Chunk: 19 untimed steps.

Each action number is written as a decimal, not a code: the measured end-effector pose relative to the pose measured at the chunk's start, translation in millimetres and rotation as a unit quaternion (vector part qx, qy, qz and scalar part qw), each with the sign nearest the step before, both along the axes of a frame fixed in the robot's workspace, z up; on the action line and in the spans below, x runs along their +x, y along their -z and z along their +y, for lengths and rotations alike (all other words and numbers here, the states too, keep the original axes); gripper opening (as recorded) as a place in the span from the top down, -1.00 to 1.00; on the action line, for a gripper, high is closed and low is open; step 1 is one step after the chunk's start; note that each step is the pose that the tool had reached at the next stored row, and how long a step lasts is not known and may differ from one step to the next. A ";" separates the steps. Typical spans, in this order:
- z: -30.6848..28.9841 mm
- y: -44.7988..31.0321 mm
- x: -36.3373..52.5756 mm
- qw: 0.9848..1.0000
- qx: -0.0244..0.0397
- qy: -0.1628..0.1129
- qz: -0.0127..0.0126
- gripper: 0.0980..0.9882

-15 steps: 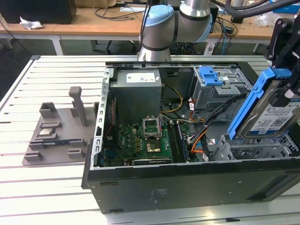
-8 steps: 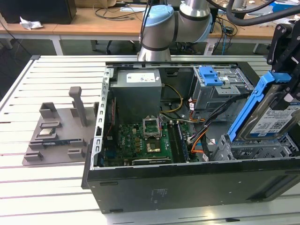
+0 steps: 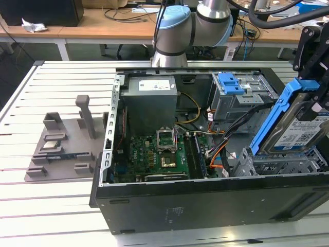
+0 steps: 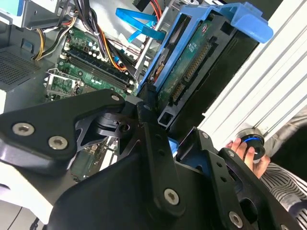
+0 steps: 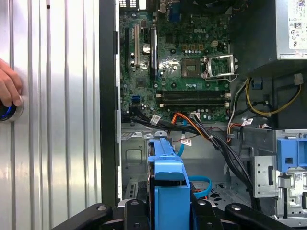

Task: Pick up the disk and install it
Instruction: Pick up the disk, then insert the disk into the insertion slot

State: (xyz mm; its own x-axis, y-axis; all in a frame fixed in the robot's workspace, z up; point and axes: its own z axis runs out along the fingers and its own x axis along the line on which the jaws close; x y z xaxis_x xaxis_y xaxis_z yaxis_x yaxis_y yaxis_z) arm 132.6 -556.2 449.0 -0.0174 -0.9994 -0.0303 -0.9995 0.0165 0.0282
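Gripper (image 4: pixel 158 122) clamped on the disk (image 3: pixel 300 131), which hangs tilted, its lower edge at or just above the bay (image 3: pixel 267 163) of the open case (image 3: pixel 205 206), at the exterior view's right. Cables (image 3: pixel 226 145) lie just beside the bay. Seating it well likely means levelling the blue rails with the bay, clear of those cables

silver-grey arm (image 3: pixel 213 13) with pale blue joint caps (image 3: pixel 169 25), black cables (image 3: pixel 267 20).
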 end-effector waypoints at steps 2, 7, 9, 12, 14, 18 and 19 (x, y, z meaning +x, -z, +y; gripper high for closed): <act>0.0 0.0 0.1 1.000 0.000 0.000 0.000 0.40; 0.0 0.1 0.3 1.000 0.000 0.000 0.000 0.40; 0.1 1.2 0.3 1.000 0.000 0.000 0.000 0.40; 1.5 3.4 0.3 1.000 0.000 0.000 0.000 0.40; 4.0 4.0 0.2 1.000 0.000 0.000 0.000 0.40; 7.0 9.6 0.4 1.000 -0.001 0.000 0.000 0.40; 7.0 10.2 0.4 1.000 -0.002 0.000 0.000 0.40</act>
